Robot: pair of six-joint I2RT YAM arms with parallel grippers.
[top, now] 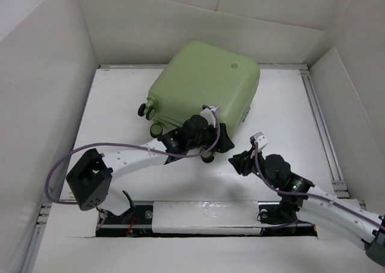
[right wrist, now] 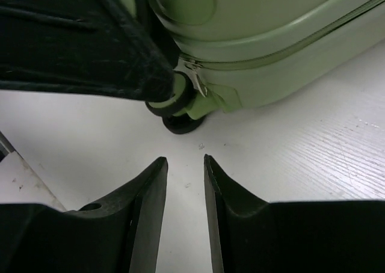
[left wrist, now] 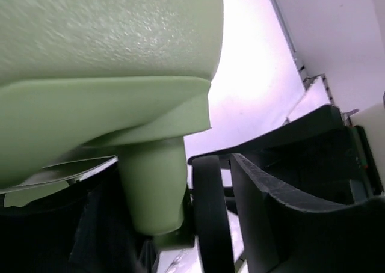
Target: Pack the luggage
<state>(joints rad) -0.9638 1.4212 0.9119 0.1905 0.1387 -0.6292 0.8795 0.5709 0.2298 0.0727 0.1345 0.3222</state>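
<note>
My right gripper fills the bottom of its own wrist view. Its two black fingers are parted by only a narrow gap, with nothing between them, and they hang well above the white table. Straight ahead of those tips lies the luggage. It rests flat at the far middle of the table with its seam closed, and its long axis runs on a slant from near left to far right. One corner wheel points back at me. My left gripper is the nearer one, pressed right up under that near edge beside the wheel's green stem. I cannot tell whether its jaws are clamped on anything (the shell crowds that view). I judge any opening move falls to the left arm, while the right stays clear of the case, apart from it.
</note>
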